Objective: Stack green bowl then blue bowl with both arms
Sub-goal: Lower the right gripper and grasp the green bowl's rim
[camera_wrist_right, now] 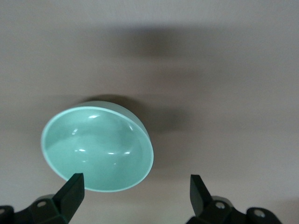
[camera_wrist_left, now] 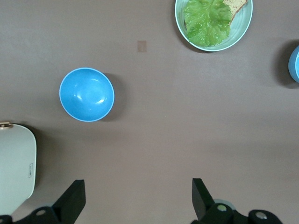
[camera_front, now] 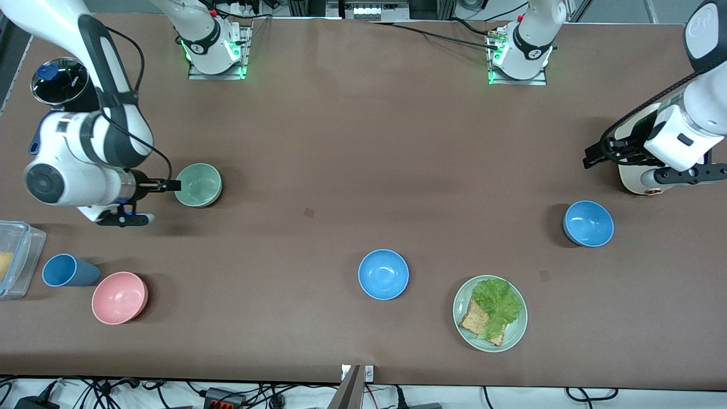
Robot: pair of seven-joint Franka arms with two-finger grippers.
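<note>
The green bowl (camera_front: 197, 184) stands upright toward the right arm's end of the table. My right gripper (camera_front: 170, 185) is open and still up over the table beside it. In the right wrist view the green bowl (camera_wrist_right: 97, 149) lies just ahead of the open right gripper (camera_wrist_right: 135, 182), with one finger (camera_wrist_right: 72, 186) at its rim. One blue bowl (camera_front: 588, 223) stands toward the left arm's end, and a second blue bowl (camera_front: 383, 274) stands mid-table. My left gripper (camera_front: 593, 156) is open and empty, up over the table. The left wrist view shows the left gripper (camera_wrist_left: 138, 184) and the first blue bowl (camera_wrist_left: 86, 94).
A pale green plate (camera_front: 514, 335) with toast and lettuce lies nearer the camera between the blue bowls. A pink bowl (camera_front: 119, 297), a blue cup (camera_front: 65, 270) and a clear container (camera_front: 14, 258) stand at the right arm's end. A white board (camera_front: 633, 170) lies under the left arm.
</note>
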